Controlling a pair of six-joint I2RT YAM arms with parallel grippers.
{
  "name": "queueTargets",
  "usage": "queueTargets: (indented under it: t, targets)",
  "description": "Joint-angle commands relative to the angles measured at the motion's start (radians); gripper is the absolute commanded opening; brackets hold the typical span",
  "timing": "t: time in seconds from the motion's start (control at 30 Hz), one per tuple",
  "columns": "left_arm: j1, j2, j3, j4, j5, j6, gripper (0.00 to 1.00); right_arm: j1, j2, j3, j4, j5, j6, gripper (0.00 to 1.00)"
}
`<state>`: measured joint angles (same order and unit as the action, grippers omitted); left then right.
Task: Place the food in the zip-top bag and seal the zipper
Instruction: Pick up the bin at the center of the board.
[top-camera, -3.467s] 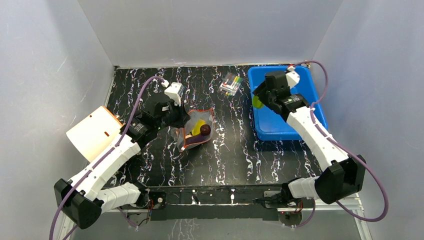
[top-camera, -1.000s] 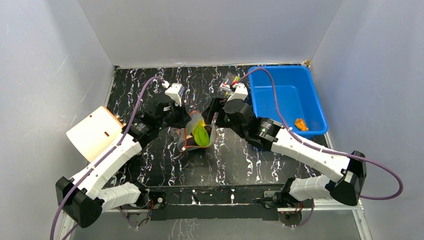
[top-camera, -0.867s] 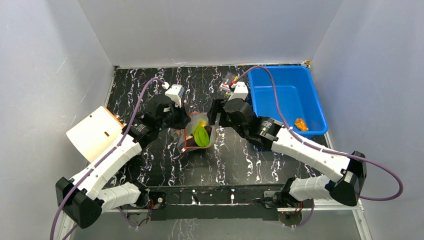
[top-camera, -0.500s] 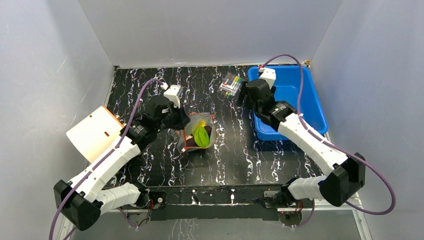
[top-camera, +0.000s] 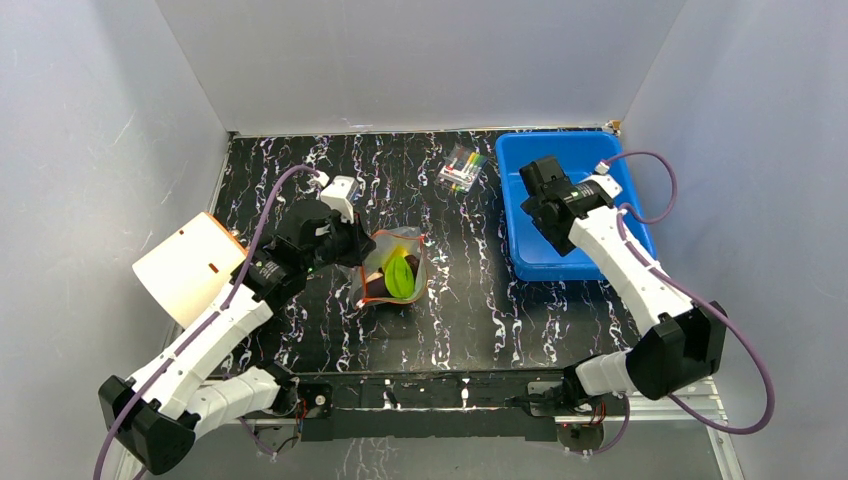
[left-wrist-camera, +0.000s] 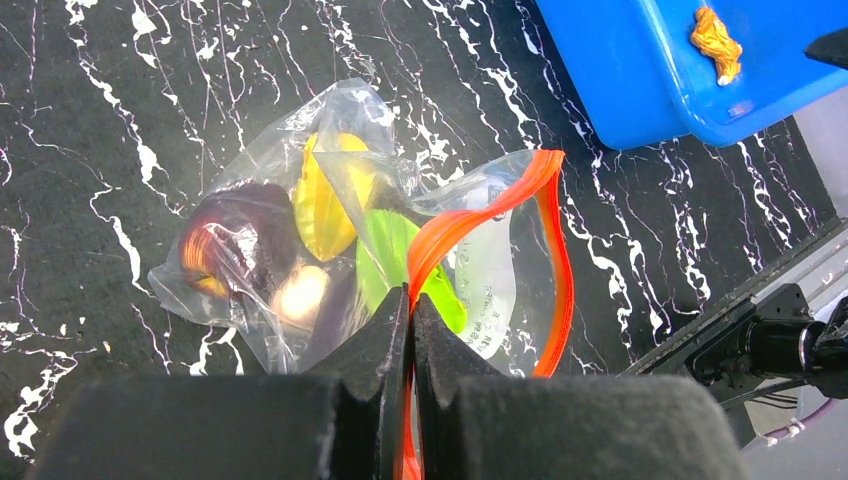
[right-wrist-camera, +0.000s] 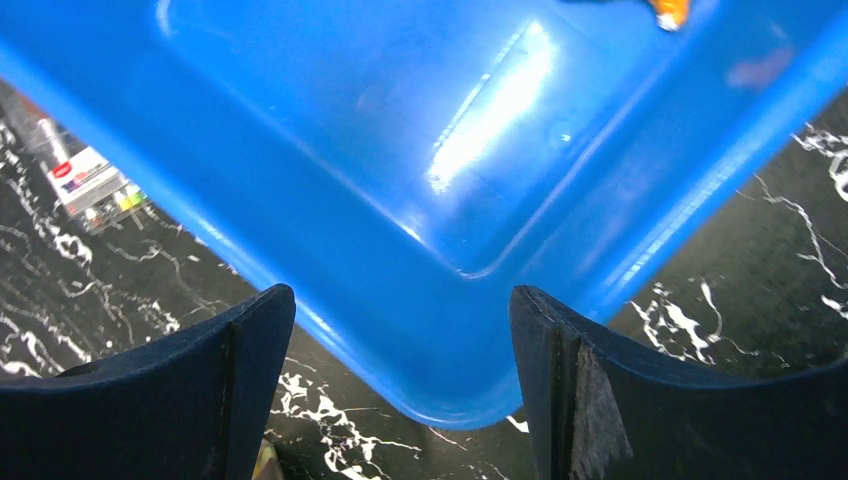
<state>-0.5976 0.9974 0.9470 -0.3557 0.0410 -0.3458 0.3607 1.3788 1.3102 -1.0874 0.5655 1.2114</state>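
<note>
Beneath everything, a black table (top-camera: 300, 170) veined in white. At its far right, a blue bin (top-camera: 530, 262), one small orange piece (left-wrist-camera: 717, 40) lying on the floor inside. At the left edge, a tan box (top-camera: 185, 265) with an orange edge.

Poised over the bin's near-left corner, the right gripper (right-wrist-camera: 395, 300), fingers spread wide with nothing between them. Left of centre, the left gripper (left-wrist-camera: 410, 300), fingers pressed together on the zipper (left-wrist-camera: 470, 218) of the zip-top bag (top-camera: 372, 290).

At mid-table, well apart from the bin, the bag: clear, crinkly plastic with a white printed label. Lies with its long axis on a diagonal, closed end toward the far left, mouth toward the near right. Unsealed, the mouth gaping in a loop, one lip pinched in the left gripper, the other curving away on the bin side.

Near the bin's far-left corner, a small clear packet of colourful sticks (top-camera: 462, 170), flat on the table.

Packed inside the bag, the food (top-camera: 400, 275): a dark purple eggplant (left-wrist-camera: 240, 220) deepest in, a yellow piece (left-wrist-camera: 325, 200) beside it, a green piece (left-wrist-camera: 385, 250) nearest the mouth, a beige piece (left-wrist-camera: 300, 295) against the eggplant.

Thinnest of all, the zipper, a red-orange strip along the mouth's edge.
</note>
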Motion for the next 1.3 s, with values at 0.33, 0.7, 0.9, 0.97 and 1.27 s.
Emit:
queueTargets:
  t: [0.33,0.7,0.9,0.97,1.27]
  targets:
    - [0.005,-0.042,-0.024,0.008,0.009,0.014,0.0,-0.096,-0.166,-0.191,-0.011,0.058,0.142,0.72]
    - [0.004,-0.045,-0.038,0.009,-0.005,0.01,0.0,-0.151,-0.159,-0.354,0.116,-0.009,0.153,0.59]
    - [0.004,-0.037,-0.042,0.022,0.003,0.013,0.0,-0.175,-0.149,-0.406,0.179,0.005,0.146,0.44]
    - [0.004,-0.034,-0.043,0.025,0.006,0.013,0.0,-0.181,-0.163,-0.425,0.198,0.005,0.147,0.37]
    - [0.004,-0.025,-0.055,0.034,0.015,0.029,0.0,-0.199,-0.281,-0.441,0.231,0.066,0.188,0.03]
